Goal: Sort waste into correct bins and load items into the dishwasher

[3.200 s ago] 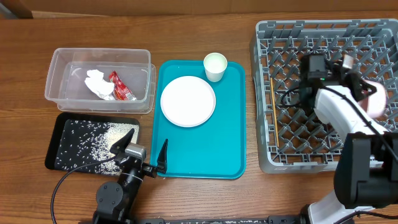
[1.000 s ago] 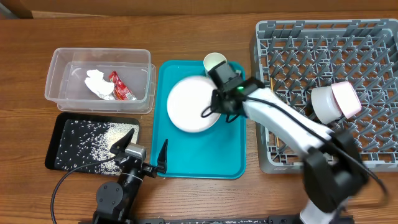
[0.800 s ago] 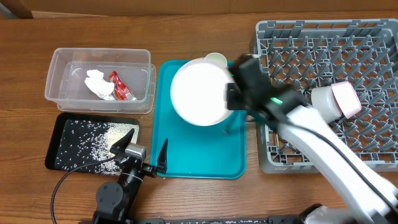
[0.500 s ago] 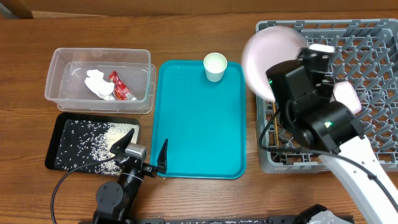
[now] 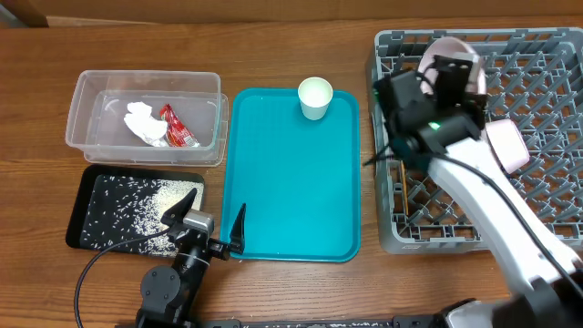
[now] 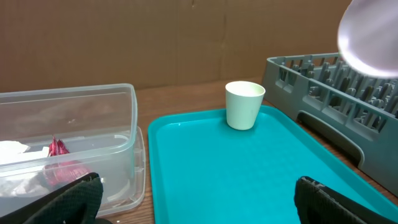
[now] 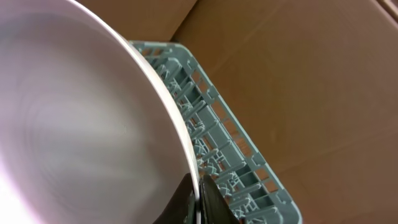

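Plain wooden counter [image 5: 291, 36] with brown cardboard behind it, nothing fancy. The waste side looks done to me. The tissue [image 5: 139, 121] and red sauce packet [image 5: 178, 128] are in the clear tub [image 5: 86, 91], and the rice grains [image 5: 137, 214] are spread over the black tray [image 5: 96, 172].

Dishes are partway. The right fingers [image 7: 215, 208] are clamped on the rim of the large white plate [image 7: 74, 124], which hangs tipped up on edge over the far corner of the grey dish rack [image 5: 547, 219] nearest the teal tray [image 5: 291, 200] (not down between the pegs yet, as far as I can tell). A pinkish cup lies on its side in the rack just beside the arm. I can't spot the bowl or chopsticks, since the arm covers part of the rack.

Left to do, I'd guess: seat that plate, then fetch the small white cup [image 5: 315, 97], the only thing on the teal tray. The left fingers [image 5: 240, 221] are spread apart at the tray's near edge, holding nothing.
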